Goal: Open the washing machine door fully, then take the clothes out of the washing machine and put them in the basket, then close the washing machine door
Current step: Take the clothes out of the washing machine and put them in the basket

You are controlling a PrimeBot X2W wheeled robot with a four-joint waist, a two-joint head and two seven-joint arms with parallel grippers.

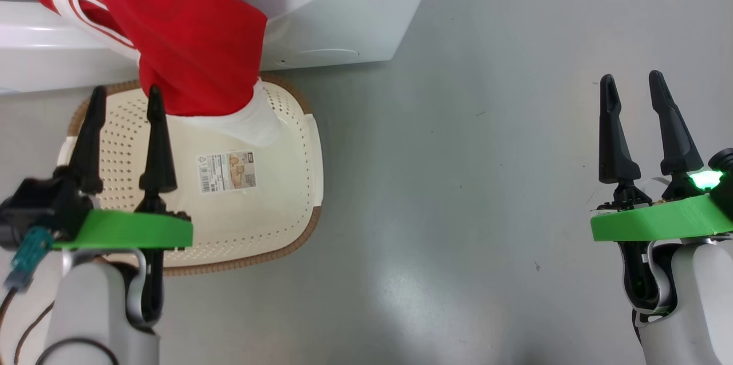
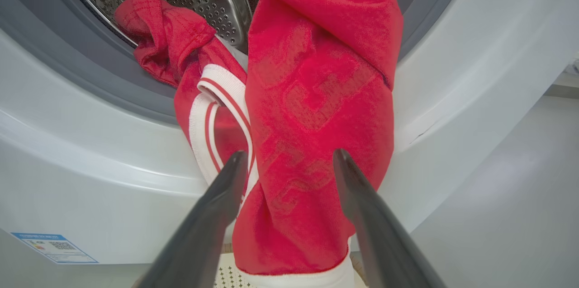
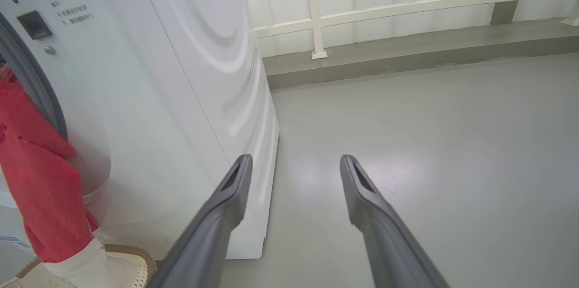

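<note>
Got the left claw [image 1: 125,93] spread wide, empty, over the cream basket [image 1: 314,181]. Seeing a red garment [image 1: 189,38] hanging from the washing machine [image 1: 355,21] mouth, white end down in the basket. Better to pinch high near the rubber ring [image 2: 81,71], then pull out and down to avoid snagging. Leave the right claw [image 1: 631,77], also wide apart, over bare floor [image 1: 458,181].
</note>
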